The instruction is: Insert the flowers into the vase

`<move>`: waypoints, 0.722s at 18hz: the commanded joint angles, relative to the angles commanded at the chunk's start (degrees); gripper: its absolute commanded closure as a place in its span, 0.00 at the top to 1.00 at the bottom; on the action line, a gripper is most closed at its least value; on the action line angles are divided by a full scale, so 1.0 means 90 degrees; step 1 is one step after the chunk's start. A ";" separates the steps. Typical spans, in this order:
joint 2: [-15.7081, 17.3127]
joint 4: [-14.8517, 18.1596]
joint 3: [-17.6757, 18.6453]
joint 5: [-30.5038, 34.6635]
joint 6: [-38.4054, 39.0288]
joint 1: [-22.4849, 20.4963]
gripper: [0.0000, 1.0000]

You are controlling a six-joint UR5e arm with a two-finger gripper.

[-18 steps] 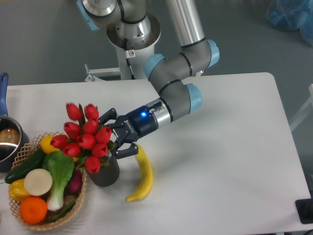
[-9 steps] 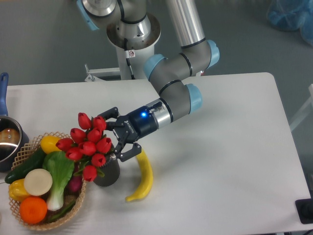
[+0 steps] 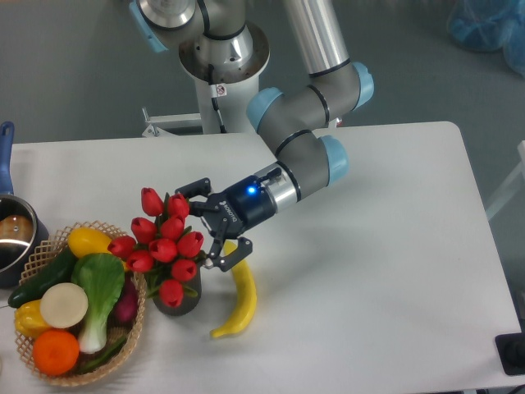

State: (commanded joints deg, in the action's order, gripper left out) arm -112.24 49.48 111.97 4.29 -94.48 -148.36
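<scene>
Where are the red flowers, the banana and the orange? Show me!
flowers (image 3: 164, 245): fixed camera view, on a red bud in the middle of the bunch.
banana (image 3: 243, 297): fixed camera view, on the thick middle of its curve.
orange (image 3: 56, 351): fixed camera view, on the centre of the fruit in the basket.

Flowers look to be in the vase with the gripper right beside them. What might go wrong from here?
1. The gripper sits open against the flowers; pulling away carelessly might snag the blooms and tip the vase.
2. The bunch hangs over the vase mouth, hiding most of it, so it may be top-heavy and lean once left alone.
3. The banana and the basket flank the vase closely, so a toppling vase would knock into them.
</scene>
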 joint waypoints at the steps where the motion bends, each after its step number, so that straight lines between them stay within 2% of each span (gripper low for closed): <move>1: 0.0000 0.0010 0.0000 0.0069 0.0010 -0.0049 1.00; 4: 0.0000 0.0000 -0.0039 0.0138 0.0000 -0.0331 1.00; 7: 0.0088 0.0000 -0.0088 0.0751 0.0019 -0.0576 1.00; 13: 0.0332 0.0019 -0.0253 0.1523 0.0097 -0.0674 1.00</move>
State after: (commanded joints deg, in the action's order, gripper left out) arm -109.25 49.66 109.69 18.00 -93.61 -154.42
